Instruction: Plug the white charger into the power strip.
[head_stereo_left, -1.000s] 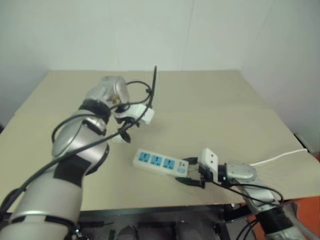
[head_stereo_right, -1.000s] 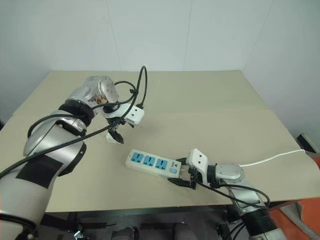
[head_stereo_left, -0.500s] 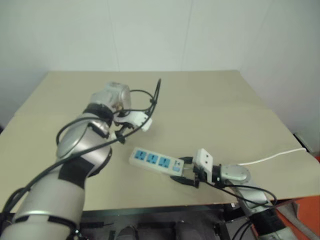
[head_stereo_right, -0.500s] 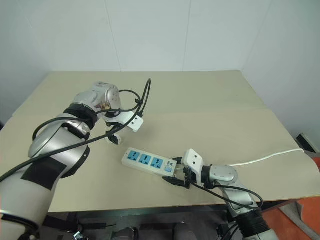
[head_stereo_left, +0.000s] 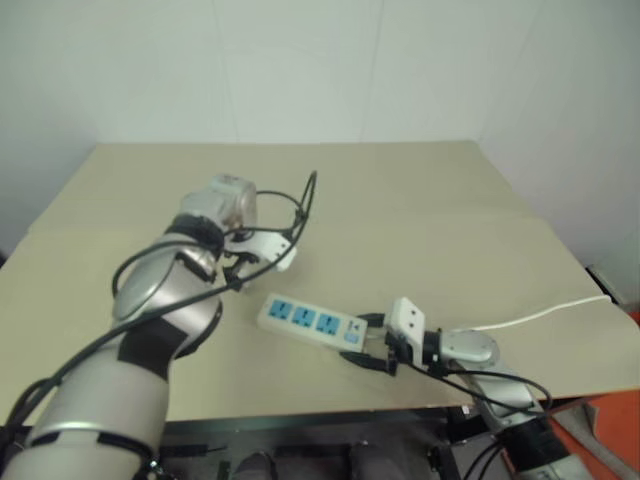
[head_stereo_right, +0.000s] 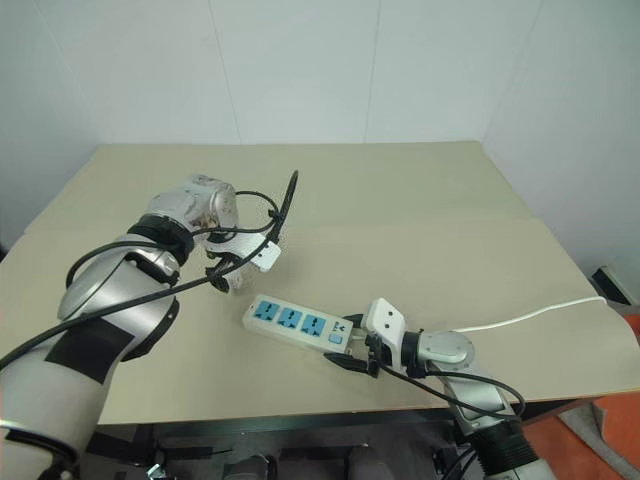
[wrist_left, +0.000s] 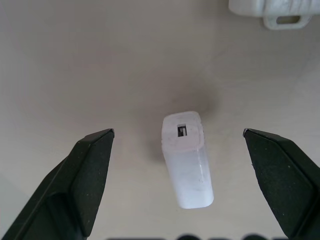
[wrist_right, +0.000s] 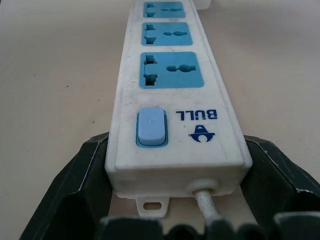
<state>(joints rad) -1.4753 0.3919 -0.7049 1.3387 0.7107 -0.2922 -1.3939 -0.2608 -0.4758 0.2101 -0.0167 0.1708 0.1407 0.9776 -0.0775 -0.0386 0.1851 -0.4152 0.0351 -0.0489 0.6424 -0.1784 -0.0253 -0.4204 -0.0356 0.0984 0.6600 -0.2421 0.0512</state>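
Since a second ago, the left gripper (wrist_left: 177, 150) has sunk toward the tabletop (head_stereo_right: 420, 200) and tipped further downward; the right gripper (wrist_right: 175, 165) has kept its place. One white charger (wrist_left: 186, 159) lies on the tabletop between the left gripper's two black fingers (wrist_left: 85, 175), which stand wide apart and touch nothing. One power strip (head_stereo_right: 298, 323) lies just beside it, with three blue socket panels, one blue switch (wrist_right: 150, 127) and one thin white cord (head_stereo_right: 540, 310) trailing off the tabletop's right edge. Its cord end sits between the right gripper's fingers (wrist_right: 75, 185), which flank both sides closely; contact is hard to judge. The tabletop is plain beige, set against white walls. From the head views the charger is hidden behind the left gripper.
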